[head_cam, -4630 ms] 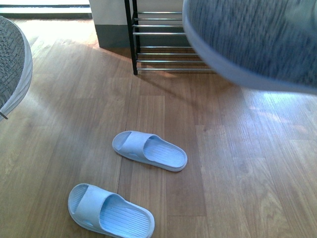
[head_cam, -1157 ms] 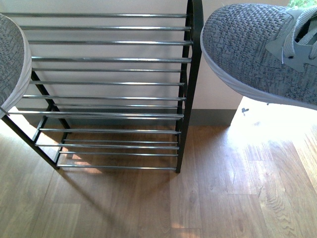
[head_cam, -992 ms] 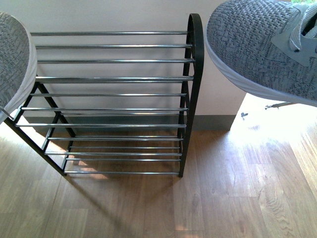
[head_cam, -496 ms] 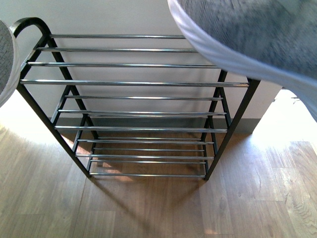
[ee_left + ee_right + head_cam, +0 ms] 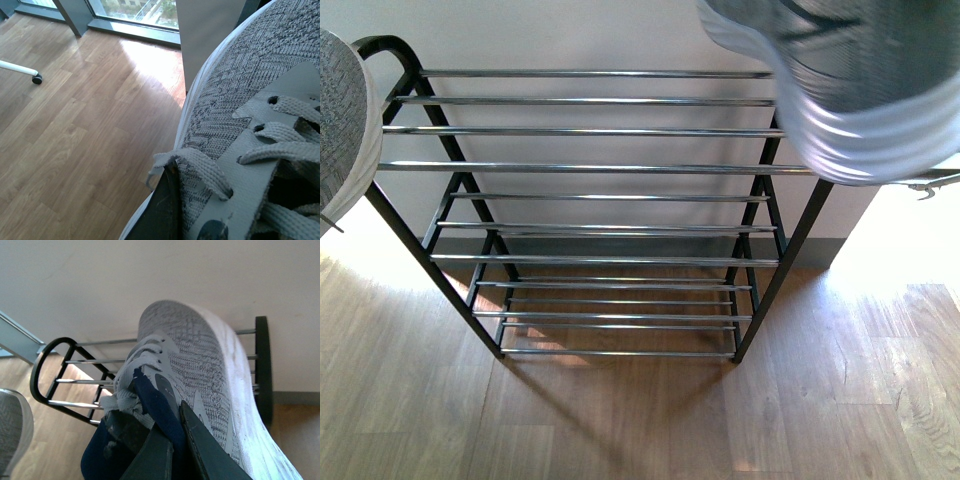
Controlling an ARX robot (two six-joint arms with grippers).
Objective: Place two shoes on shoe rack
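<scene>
The shoe rack, black uprights with chrome rod shelves, stands against the wall straight ahead. One grey knit sneaker hangs at the front view's left edge, beside the rack's curved left upright. My left gripper is shut on its side near the laces. The other grey knit sneaker, blurred, hangs over the rack's top right corner. My right gripper is shut on its navy lining, toe towards the rack. In the right wrist view the left sneaker shows low beside the rack.
A pale wall with grey skirting runs behind the rack, and wooden floor lies in front of it. A white caster leg shows at the right. In the left wrist view there are a window and another white caster leg.
The view swung from the floor up to the rack, which now sits centred. In the last half second the right sneaker moved up and right, and it is blurred.
</scene>
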